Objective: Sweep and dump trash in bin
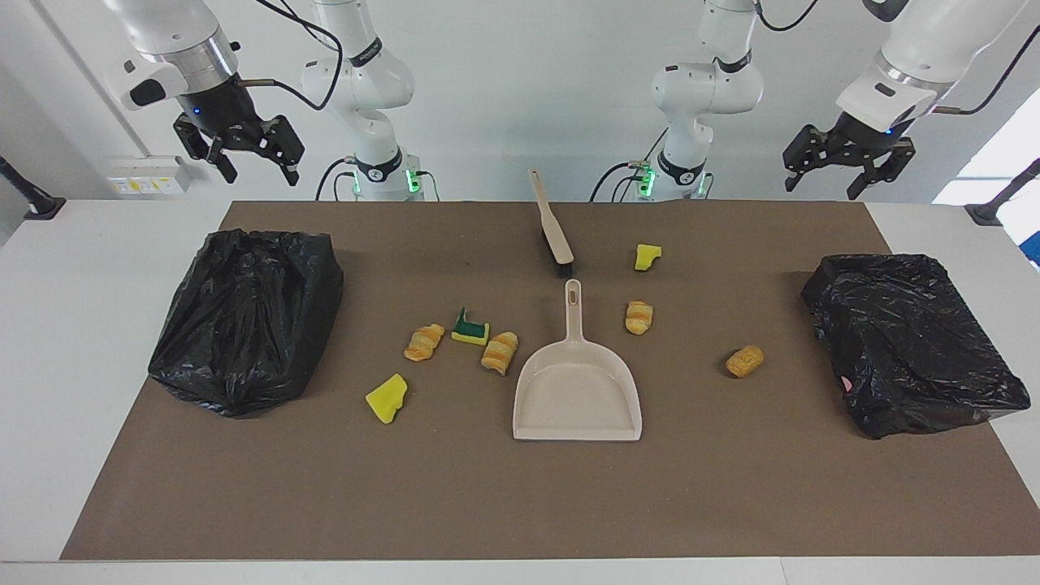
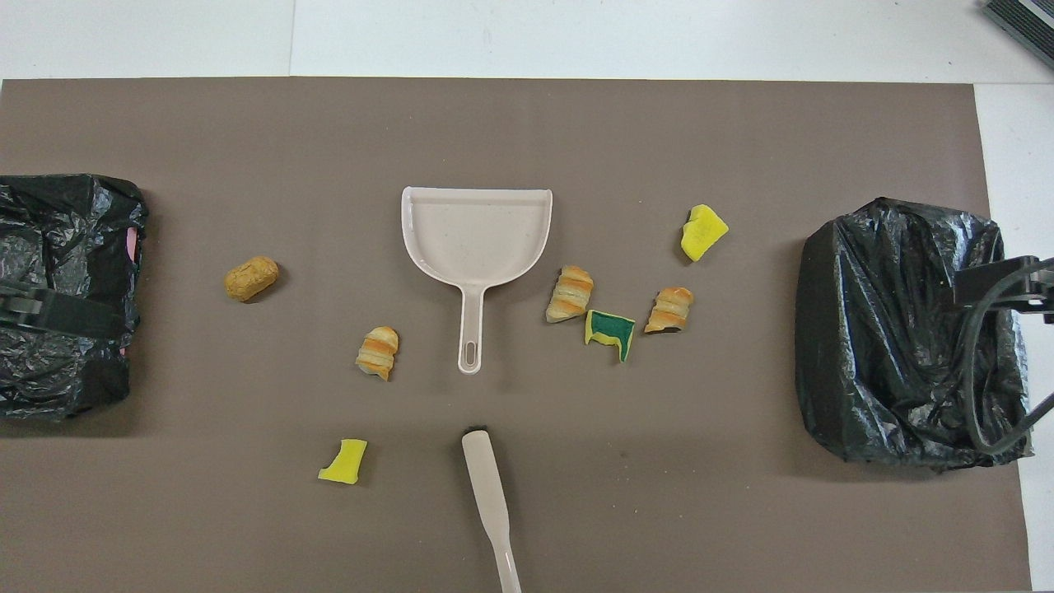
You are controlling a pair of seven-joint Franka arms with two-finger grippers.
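Several bits of trash lie on the brown mat: a yellow sponge chunk [image 1: 387, 398], a striped croissant piece [image 1: 424, 342], a green-and-yellow sponge [image 1: 470, 330], and more toy pastries [image 1: 499, 352] around the beige dustpan [image 1: 577, 390]. The dustpan lies flat at the mat's middle, handle toward the robots. A beige brush [image 1: 552, 223] lies just nearer the robots. One black-bagged bin [image 1: 244, 317] sits at the right arm's end, another bin [image 1: 910, 341] at the left arm's end. My right gripper [image 1: 253, 166] hangs open and empty, high over the bin at its end of the table. My left gripper [image 1: 822, 183] does the same at its own end.
A bread roll [image 2: 251, 277] lies between the dustpan [image 2: 476, 235] and the left arm's bin [image 2: 66, 296]. A yellow sponge [image 2: 344, 461] sits beside the brush [image 2: 487, 494]. White table [image 1: 97, 244] borders the mat.
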